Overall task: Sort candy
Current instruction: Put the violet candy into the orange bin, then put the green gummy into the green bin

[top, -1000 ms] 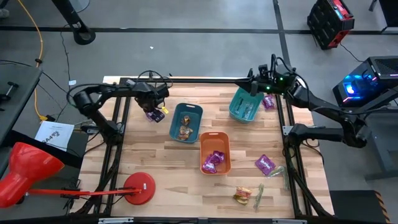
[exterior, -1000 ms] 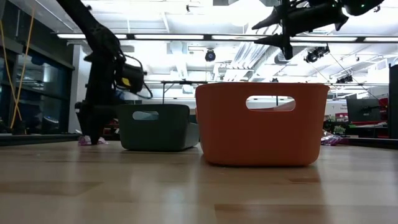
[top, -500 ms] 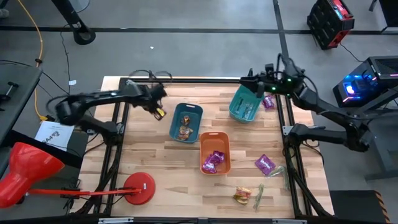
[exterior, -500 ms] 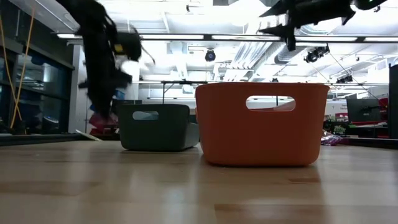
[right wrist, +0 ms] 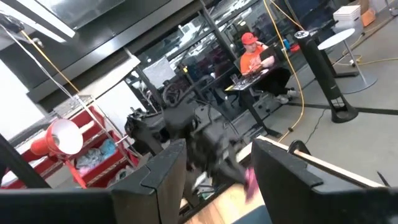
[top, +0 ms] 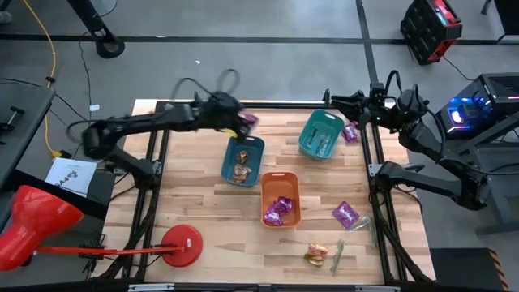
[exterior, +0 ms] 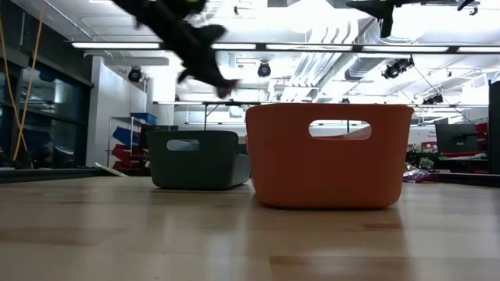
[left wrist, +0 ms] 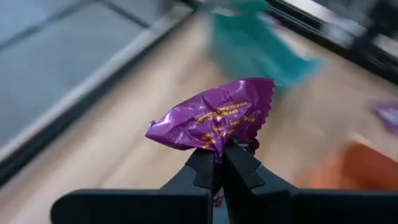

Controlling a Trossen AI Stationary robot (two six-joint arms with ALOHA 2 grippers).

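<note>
Where raised over the worktop: left end effector, pinched on 1 purple candy, dark teal bin just below; right end effector, part open, empty.

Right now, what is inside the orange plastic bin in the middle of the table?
The orange plastic bin holds shiny purple candy packets, bunched toward its nearer end; the far end shows bare orange floor. Whether anything lies beneath the packets cannot be seen.
</note>
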